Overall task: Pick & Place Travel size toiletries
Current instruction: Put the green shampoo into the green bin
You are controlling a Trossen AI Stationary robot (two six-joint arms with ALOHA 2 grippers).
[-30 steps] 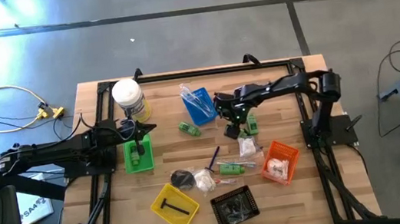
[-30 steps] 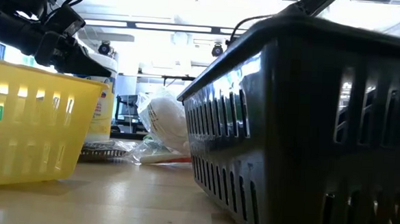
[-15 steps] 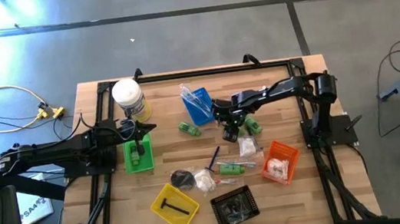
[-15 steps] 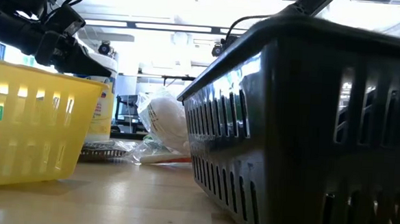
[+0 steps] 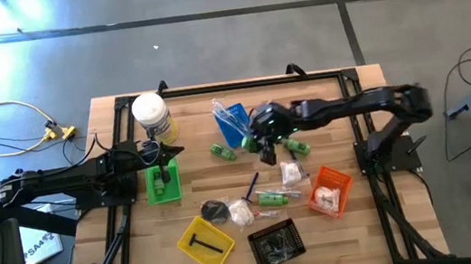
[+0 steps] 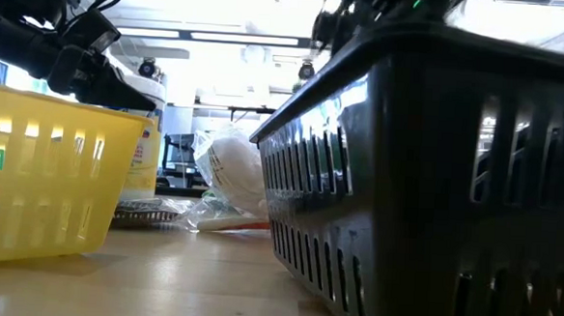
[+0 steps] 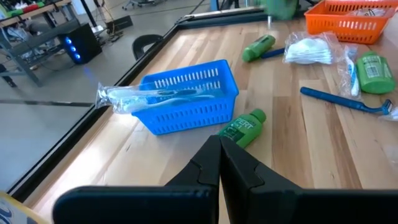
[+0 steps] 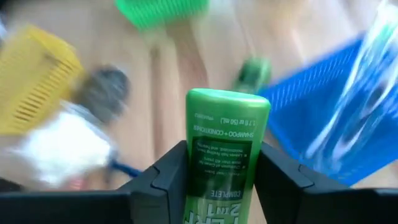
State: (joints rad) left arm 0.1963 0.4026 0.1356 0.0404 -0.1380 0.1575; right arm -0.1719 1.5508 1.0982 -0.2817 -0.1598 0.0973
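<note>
Green bottle [image 8: 225, 155] in right pincer [image 8: 221, 177] beside blue tray [image 5: 234, 123] with wrapped toothbrush [image 7: 155, 98]; left pincer [image 7: 219, 163] clenched.

Right gripper [image 8: 219, 180] closed on green shampoo bottle [image 8: 224, 149], lifted it off the counter [image 5: 321, 230], moved toward blue tray [image 5: 234, 123].

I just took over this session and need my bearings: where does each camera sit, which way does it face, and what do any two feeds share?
High view: overhead, straight down on the table; both arms show.
Low view: at tabletop height, facing the room past the yellow tray and black tray.
Left wrist view: past the shut left gripper toward the blue tray.
Right wrist view: right gripper clamping a green bottle.
Shared: both wrist views see the blue tray.
</note>
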